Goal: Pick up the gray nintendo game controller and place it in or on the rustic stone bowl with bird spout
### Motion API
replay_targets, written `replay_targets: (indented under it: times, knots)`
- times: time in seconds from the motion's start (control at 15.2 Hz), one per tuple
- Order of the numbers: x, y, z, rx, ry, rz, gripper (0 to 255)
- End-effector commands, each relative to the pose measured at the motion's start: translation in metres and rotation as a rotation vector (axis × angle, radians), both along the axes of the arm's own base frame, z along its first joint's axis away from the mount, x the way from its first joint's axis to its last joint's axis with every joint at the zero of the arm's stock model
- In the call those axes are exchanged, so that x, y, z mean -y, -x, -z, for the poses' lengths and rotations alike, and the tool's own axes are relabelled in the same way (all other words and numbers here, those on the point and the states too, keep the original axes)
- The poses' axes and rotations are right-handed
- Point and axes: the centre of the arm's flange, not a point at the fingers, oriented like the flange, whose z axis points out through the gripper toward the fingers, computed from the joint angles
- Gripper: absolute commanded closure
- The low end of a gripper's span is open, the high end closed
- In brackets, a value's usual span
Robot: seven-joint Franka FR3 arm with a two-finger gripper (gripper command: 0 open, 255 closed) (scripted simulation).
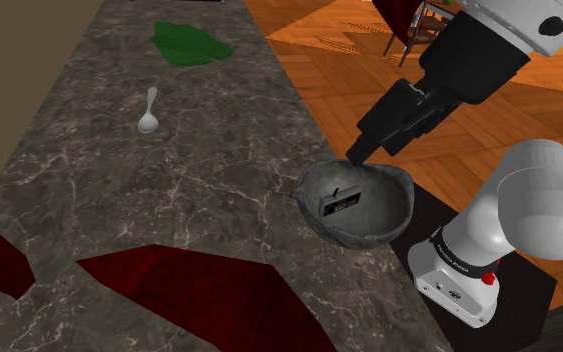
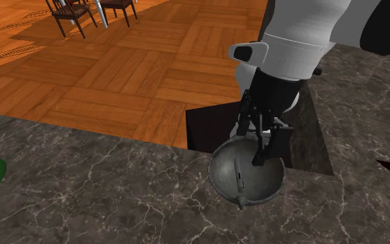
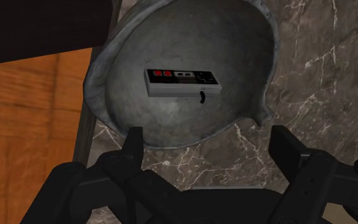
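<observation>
The gray rectangular game controller with red buttons stands tilted on its long edge inside the rough gray stone bowl, near its middle. The bowl sits at the edge of the marble counter, close to the robot's stand. Its small spout points away from the arm. My black gripper hangs open just above the bowl's rim, and its fingers stand wide apart with nothing between them. From the shoulder view the gripper hovers over the bowl's far rim, clear of the controller.
A small spoon and a green leaf-shaped object lie farther along the counter. Dark red shapes cover the counter's near part. Wooden floor lies beyond the counter edge, with chairs far off.
</observation>
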Motion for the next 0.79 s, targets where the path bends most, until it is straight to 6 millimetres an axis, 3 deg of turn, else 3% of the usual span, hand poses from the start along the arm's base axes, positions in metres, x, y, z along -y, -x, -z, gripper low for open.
replay_targets:
  times: [0.0, 0.26, 0.73]
  knots:
    - [0.000, 0.000, 0.000, 0.000, 0.000, 0.000, 0]
    - [0.013, 0.011, -0.047, 0.000, 0.000, 0.000, 0]
    - [0.013, 0.011, -0.047, 0.000, 0.000, 0.000, 0]
